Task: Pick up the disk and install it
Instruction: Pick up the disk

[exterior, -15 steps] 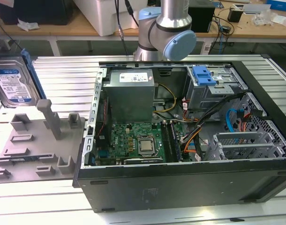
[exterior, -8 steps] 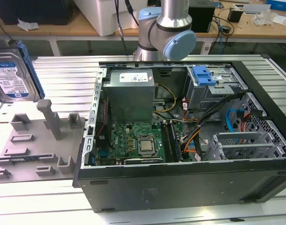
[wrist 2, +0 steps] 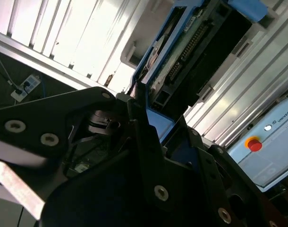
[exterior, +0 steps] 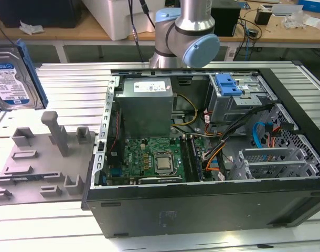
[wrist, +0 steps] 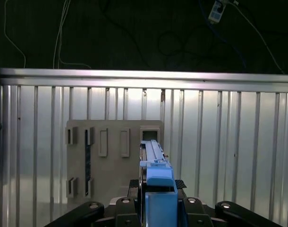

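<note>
A: Surface?
B: Ribbed aluminium table point(exterior: 65, 89). At the near edge an open black computer case point(exterior: 202, 210) lies on its side, with the motherboard point(exterior: 149, 160) facing up.
A: Beside it?
B: A grey fixture plate point(exterior: 39, 157) with slots and posts, just beside the case on the exterior view's left.
A: Disk?
B: The disk point(exterior: 13, 79) is held upright above the table at the exterior view's far left, label to the camera. It's above the plate and well apart from the case.
A: Tool?
B: The gripper point(wrist: 157, 205) is pinching the disk's blue bracket, and its fingers point(wrist: 127, 213) press in from both sides.
A: In the way?
B: Inside the case there's a grey power supply box point(exterior: 147, 105), a blue tab point(exterior: 228, 84) on the drive cage, and loose cables point(exterior: 223, 142). Behind that is the robot arm point(exterior: 186, 31), then wooden workbenches point(exterior: 71, 31).
</note>
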Motion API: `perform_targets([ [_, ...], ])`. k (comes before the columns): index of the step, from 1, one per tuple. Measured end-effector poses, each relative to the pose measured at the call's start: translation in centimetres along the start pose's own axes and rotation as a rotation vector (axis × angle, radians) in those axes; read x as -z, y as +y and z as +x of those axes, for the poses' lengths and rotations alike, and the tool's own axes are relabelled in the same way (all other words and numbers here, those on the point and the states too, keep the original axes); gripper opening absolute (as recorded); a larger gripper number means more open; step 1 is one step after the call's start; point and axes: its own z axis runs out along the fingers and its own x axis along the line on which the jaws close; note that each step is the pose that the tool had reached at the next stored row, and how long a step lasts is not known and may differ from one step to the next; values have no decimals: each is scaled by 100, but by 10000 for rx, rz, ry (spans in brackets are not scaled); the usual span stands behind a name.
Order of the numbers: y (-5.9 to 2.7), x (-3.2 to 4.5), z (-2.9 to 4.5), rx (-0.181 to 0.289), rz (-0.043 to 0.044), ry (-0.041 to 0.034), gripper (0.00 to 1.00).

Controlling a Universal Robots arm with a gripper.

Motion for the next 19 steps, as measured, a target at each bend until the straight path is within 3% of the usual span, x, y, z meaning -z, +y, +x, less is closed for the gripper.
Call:
perform_targets([
  [6,-2,157,9,0,0,0,37],
  [19,-48,625,40,0,1,-42,37],
])
